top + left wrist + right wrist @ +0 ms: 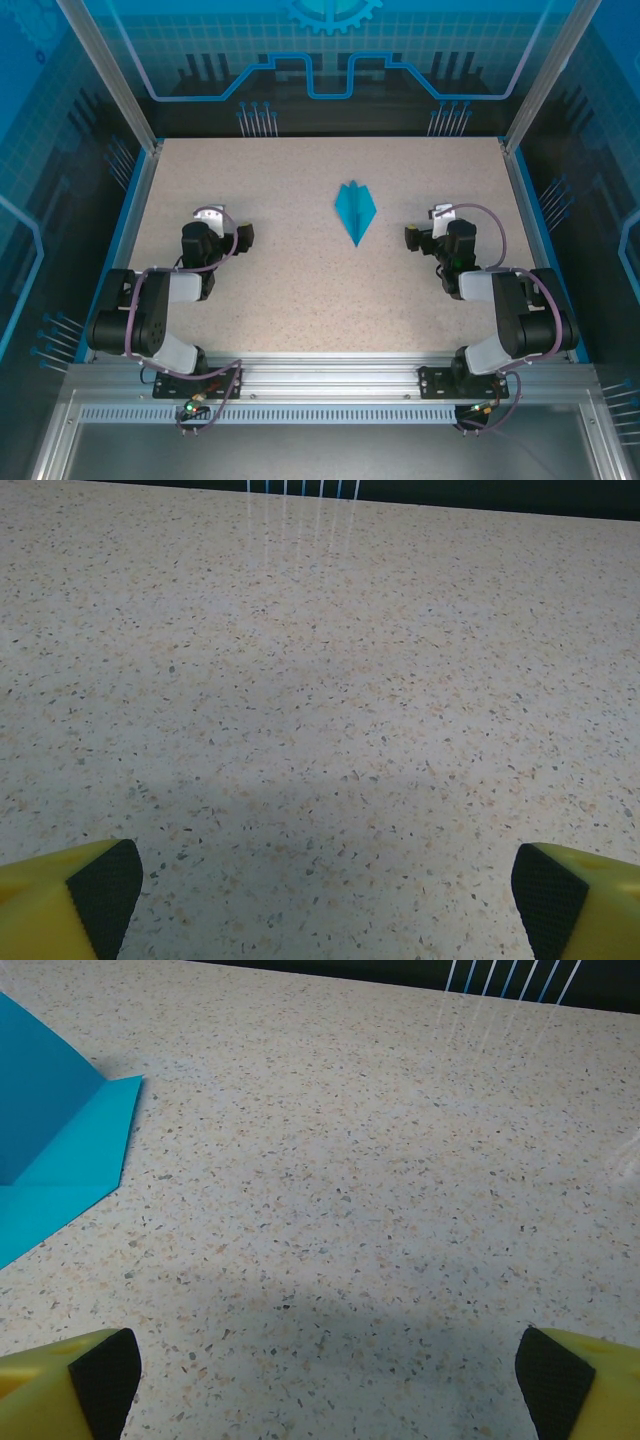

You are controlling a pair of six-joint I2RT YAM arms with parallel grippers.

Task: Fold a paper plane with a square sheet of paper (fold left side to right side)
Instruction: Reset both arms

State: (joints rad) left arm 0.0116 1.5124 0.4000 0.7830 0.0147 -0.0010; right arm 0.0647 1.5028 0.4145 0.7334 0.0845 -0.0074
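The paper plane [355, 209] lies on the speckled table as a slim cyan-blue dart with a centre crease, its point toward the near edge. In the right wrist view its folded wing [55, 1165] shows at the left edge. My left gripper [240, 237] hovers low over the table's left, well apart from the plane, and stands open with bare table between its yellow fingers [75, 895]. My right gripper [412, 237] sits right of the plane, a short way off, also open with nothing between its fingers [570, 1380].
The speckled table [300, 290] is bordered by blue rails and metal posts [115, 90]. A dark back wall with printed circuit-like lines runs behind it. The arm bases stand on the aluminium frame [320, 375] at the near edge.
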